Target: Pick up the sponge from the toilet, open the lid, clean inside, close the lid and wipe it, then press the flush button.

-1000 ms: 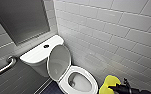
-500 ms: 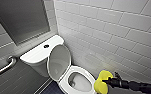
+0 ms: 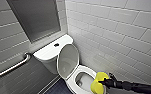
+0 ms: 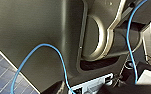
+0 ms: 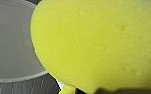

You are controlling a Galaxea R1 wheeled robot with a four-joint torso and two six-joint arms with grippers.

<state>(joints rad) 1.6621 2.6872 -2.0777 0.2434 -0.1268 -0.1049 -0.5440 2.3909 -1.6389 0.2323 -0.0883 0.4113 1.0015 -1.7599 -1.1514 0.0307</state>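
Observation:
The white toilet [image 3: 87, 71] stands in the corner. Its lid [image 3: 67, 60] is raised and leans back against the tank. On the flat tank top sits the small dark flush button [image 3: 56, 45]. My right gripper [image 3: 104, 82] comes in from the lower right and is shut on the yellow sponge [image 3: 99, 82], which hangs over the bowl's right rim. In the right wrist view the sponge [image 5: 98, 45] looms large, with the pale inside of the bowl [image 5: 11, 50] beyond it.
A metal grab bar [image 3: 11, 68] runs along the left tiled wall. A white tiled wall [image 3: 116, 32] stands close behind and to the right of the toilet. A dark panel [image 3: 36, 17] hangs above the tank. My own dark body and a blue cable [image 4: 58, 57] face the left wrist camera.
My right arm has carried the sponge leftward, from the lower right edge to the bowl's right rim. The toilet and raised lid have not moved.

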